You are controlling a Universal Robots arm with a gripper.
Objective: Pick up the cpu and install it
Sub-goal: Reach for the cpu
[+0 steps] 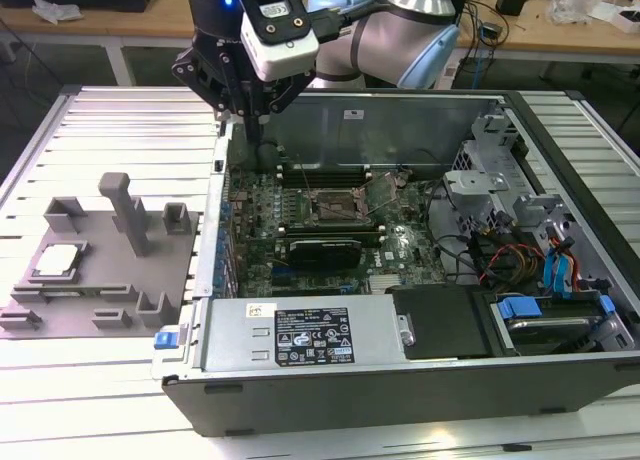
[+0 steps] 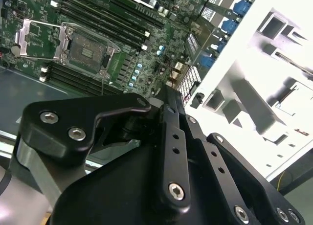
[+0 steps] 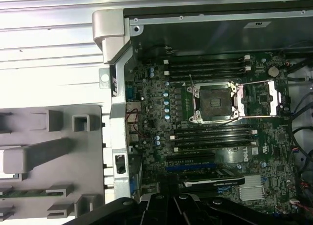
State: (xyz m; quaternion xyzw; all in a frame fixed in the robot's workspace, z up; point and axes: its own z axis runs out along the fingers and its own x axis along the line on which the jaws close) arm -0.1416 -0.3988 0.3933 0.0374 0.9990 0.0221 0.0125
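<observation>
Gripper (image 1: pixel 257 140): fingers drawn together, nothing between them; hangs pointing down just inside the far corner of the case (image 1: pixel 420 388) on the exterior view's left, above the motherboard (image 1: pixel 260 215); touches nothing.
Cpu (image 1: pixel 58 261): lies flat, silvery top up, in a square recess of the tray (image 1: pixel 100 272), at its end toward the exterior view's left; outside the case and well apart from the gripper.
Tray: grey moulded holder on the ribbed tabletop (image 1: pixel 120 130), just beside the case; bears an upright post (image 1: pixel 125 212) and several low brackets.
Case: open, on its side on the tabletop, interior facing up.
Socket (image 3: pixel 214 103): dark square frame on the green motherboard, between two banks of memory slots (image 3: pixel 205 66); contact field exposed.
Load plate (image 3: pixel 261 97): swung open, lies just beside the socket.
Card (image 1: pixel 322 248): long, black, green-edged; stands on the motherboard just beside the nearer bank of slots in the exterior view.
Power supply (image 1: pixel 305 335): grey labelled box along the case's near wall.
Arm (image 1: pixel 400 30): pale grey with light-blue caps, extends from behind the case.
</observation>
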